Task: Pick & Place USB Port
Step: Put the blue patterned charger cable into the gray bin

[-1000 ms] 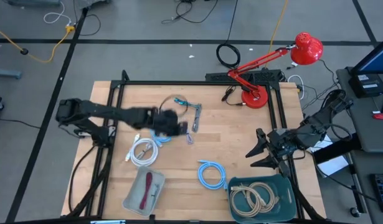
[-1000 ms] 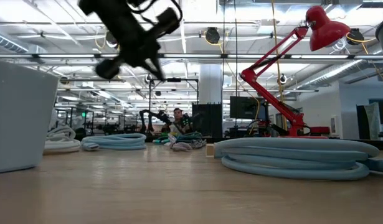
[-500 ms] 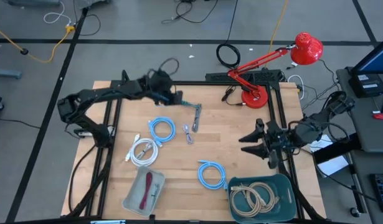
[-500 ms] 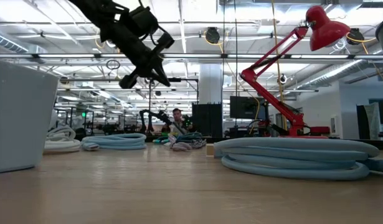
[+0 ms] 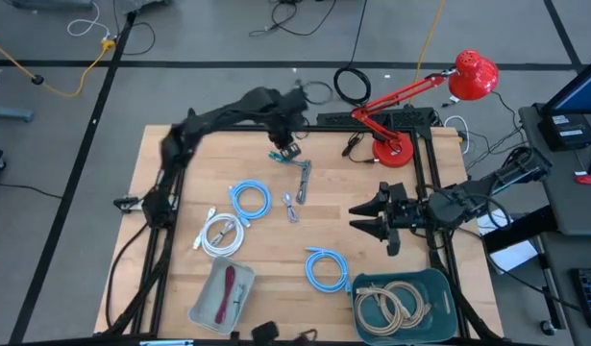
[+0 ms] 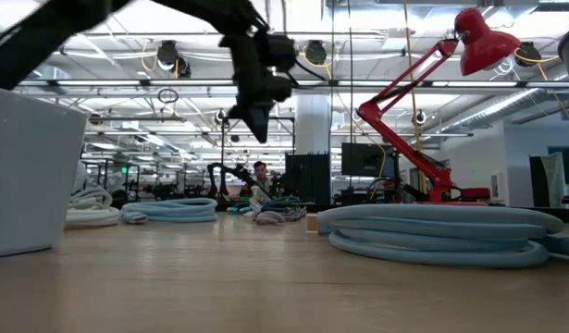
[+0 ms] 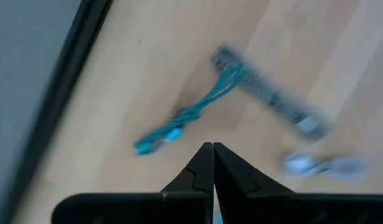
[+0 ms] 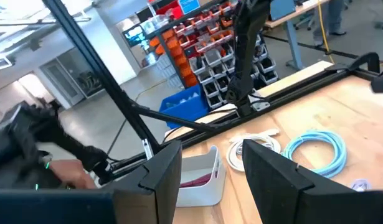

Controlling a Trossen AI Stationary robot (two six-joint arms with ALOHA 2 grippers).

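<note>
Right claw (image 5: 372, 220) open, empty, over surface (image 5: 362, 192) right side | left claw (image 7: 212, 163) closed, empty, above far edge | USB hub (image 7: 266, 98) with teal cable (image 7: 191, 115) on surface just past left claw; detail only in left wrist view

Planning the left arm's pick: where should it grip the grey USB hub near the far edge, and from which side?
Grip the USB hub across its narrow width at mid-length, coming straight down. It looks like a long slim bar lying flat, with a teal cable at its far end, so stay clear of that end. The left gripper, shut, hovers just beyond it.
</note>
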